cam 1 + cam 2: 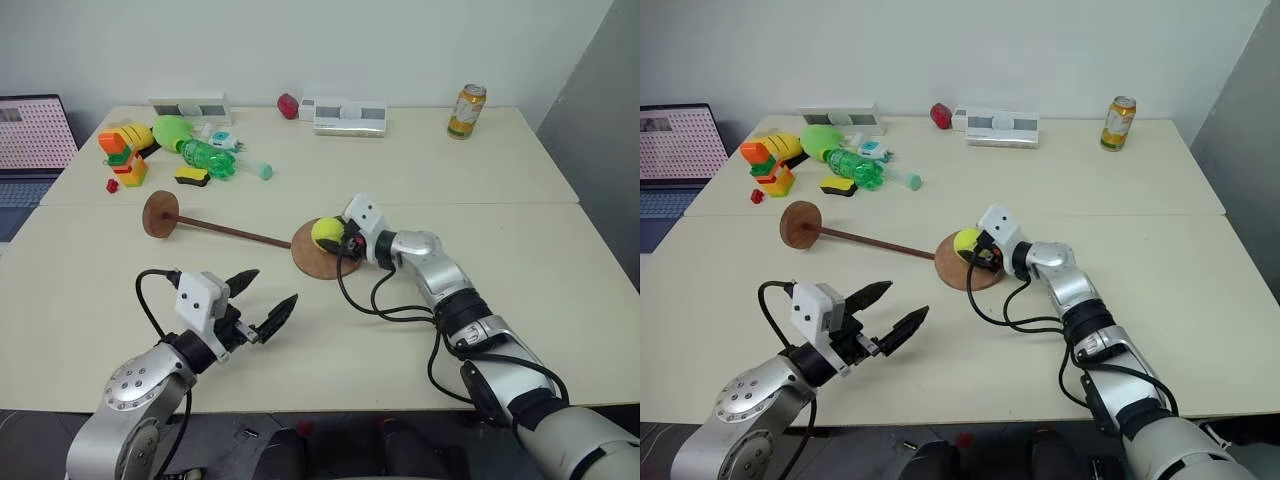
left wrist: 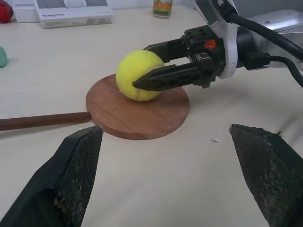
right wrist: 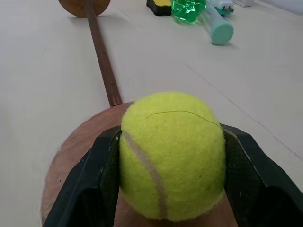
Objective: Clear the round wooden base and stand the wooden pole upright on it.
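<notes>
Item, round wooden base (image 1: 322,254): flat reddish-brown disc lying near the middle of the desk (image 1: 560,270), not yet cleared, since a yellow tennis ball (image 1: 327,233) sits on it. Item, right claw (image 1: 342,240): reaches in nearly level from the base's right side, fingers pinching the tennis ball on both flanks; the ball appears to rest on the disc, so the grip seems meant for lifting it away to free the surface. Item, wooden pole (image 1: 228,231): thin dark rod lying flat on the desk, one end touching the base's left edge, the other carrying its small fixed disc (image 1: 159,213), which stands on edge well to the left; likely next in line once the base is free. Item, left claw (image 1: 258,301): fingers spread wide, holding nothing, hovering above the near desk short of the base, seemingly in waiting. Containers: a green plastic bottle (image 1: 207,158) lies on its side among the toys at the far left, contents not discernible; a drink can (image 1: 466,110) stands upright at the far right, contents unseen
</notes>
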Controlling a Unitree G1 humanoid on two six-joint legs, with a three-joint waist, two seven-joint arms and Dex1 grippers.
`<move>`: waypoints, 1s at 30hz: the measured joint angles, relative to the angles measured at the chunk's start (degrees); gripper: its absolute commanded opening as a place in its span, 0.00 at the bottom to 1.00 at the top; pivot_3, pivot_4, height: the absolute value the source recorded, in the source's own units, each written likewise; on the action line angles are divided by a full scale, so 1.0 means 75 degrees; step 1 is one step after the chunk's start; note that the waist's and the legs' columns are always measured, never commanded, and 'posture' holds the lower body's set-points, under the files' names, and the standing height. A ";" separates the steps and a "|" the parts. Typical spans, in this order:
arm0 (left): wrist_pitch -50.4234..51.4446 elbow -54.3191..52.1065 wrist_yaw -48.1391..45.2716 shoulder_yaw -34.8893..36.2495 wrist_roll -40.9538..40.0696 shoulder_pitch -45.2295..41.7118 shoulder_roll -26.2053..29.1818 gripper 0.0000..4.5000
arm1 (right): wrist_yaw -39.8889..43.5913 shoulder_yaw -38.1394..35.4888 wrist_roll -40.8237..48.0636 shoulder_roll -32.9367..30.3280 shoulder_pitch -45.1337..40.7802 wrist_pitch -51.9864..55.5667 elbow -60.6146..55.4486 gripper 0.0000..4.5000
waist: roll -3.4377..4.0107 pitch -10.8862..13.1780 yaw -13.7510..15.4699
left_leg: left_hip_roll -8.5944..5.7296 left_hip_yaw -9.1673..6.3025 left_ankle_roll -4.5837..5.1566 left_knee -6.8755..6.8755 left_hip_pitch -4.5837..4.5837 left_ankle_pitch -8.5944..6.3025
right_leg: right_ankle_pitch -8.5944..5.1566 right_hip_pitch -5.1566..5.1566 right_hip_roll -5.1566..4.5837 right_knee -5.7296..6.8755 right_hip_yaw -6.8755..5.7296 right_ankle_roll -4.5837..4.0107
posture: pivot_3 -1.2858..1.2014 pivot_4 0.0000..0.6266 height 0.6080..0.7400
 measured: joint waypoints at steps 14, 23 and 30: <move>0.0260 0.0679 -0.1190 -0.0585 -0.0371 -0.2432 0.0560 1.00 | -0.2396 -0.2815 0.1236 -0.1330 0.2186 0.3546 -0.4978 0.58 | 0.0004 0.0007 0.0236 | -0.0018 -0.0005 0.0000 0.0004 -0.0024 0.0000 | 0.0001 0.0002 -0.0010 -0.0020 -0.0014 0.0001 | 0.52 0.24 1.00; 0.0092 0.1754 -0.2225 -0.1521 -0.0336 -0.3753 0.0411 1.00 | -0.3516 -0.3257 0.0619 -0.1799 0.1938 0.2530 -0.2316 0.58 | 0.0007 0.0009 -0.0155 | 0.0002 0.0030 0.0002 -0.0012 -0.0013 -0.0001 | 0.0000 -0.0007 0.0010 -0.0024 0.0020 0.0000 | 0.52 0.24 1.00; -0.0053 0.1894 -0.2836 -0.1635 -0.0325 -0.3948 0.0426 1.00 | -0.3579 -0.3323 0.0702 -0.1800 0.1029 0.1407 -0.0271 0.65 | 0.0005 0.0007 -0.0175 | -0.0006 0.0028 0.0006 0.0003 -0.0001 -0.0003 | 0.0001 0.0014 0.0004 -0.0022 0.0019 0.0002 | 0.52 0.24 1.00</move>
